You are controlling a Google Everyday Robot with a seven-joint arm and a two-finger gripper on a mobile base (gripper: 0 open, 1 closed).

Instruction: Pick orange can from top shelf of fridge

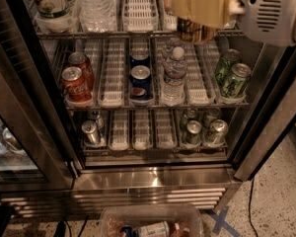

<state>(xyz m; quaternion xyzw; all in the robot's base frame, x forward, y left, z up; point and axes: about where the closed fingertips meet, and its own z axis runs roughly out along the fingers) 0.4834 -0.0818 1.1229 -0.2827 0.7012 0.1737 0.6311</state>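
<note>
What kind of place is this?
Probably a pantry or shop: a drinks fridge holding cola cans and water bottles, speckled floor. The gripper is at its top shelf, upper right.

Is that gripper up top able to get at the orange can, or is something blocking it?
Probably yes. The gripper sits at the front of the top shelf, to the right of the orange can; the fridge stands open and nothing shows between them.

Gripper (197, 6): cream-coloured, at the upper right of the view, extending leftward and roughly level. Directly to its right is the white wrist housing (274, 11), rounded and bearing a slotted vent, cut off by the top and right borders.
</note>
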